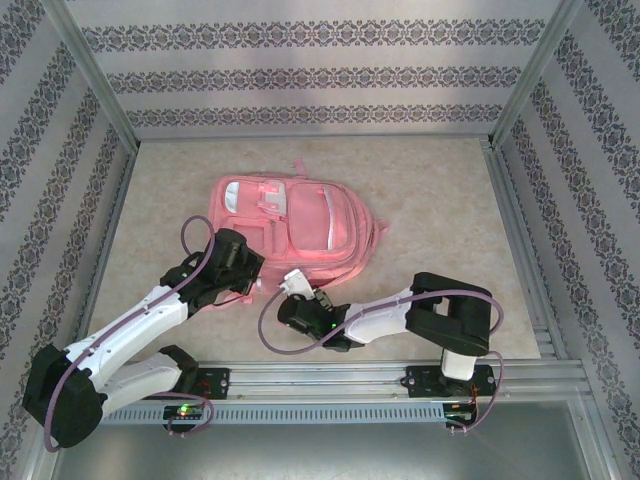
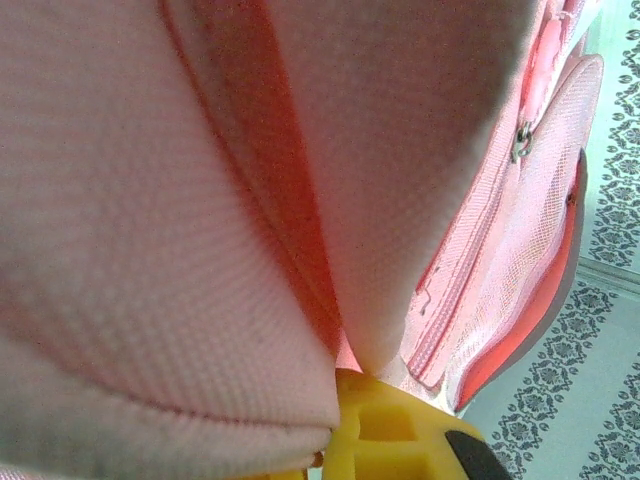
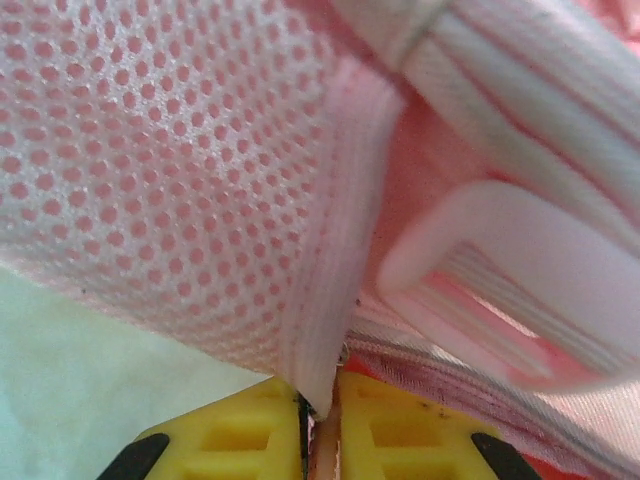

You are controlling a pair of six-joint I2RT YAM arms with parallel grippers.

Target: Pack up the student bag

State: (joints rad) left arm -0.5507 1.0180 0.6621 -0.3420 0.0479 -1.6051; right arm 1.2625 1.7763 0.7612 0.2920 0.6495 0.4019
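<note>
Mesh-edged fabric of the student bag (image 3: 180,150) is between the jaws of the right gripper (image 3: 320,405), still part open; the left gripper (image 2: 345,400) is pinched shut on another fold. Bag lies directly ahead of the 2 grippers, likely gripped to spread an opening for packing.

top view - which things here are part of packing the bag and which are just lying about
Part of the job:
- bag
- left gripper, shut on a fold of its fabric
- right gripper, closing on its edge trim

Not part of it, just surroundings:
- table
- walls
</note>
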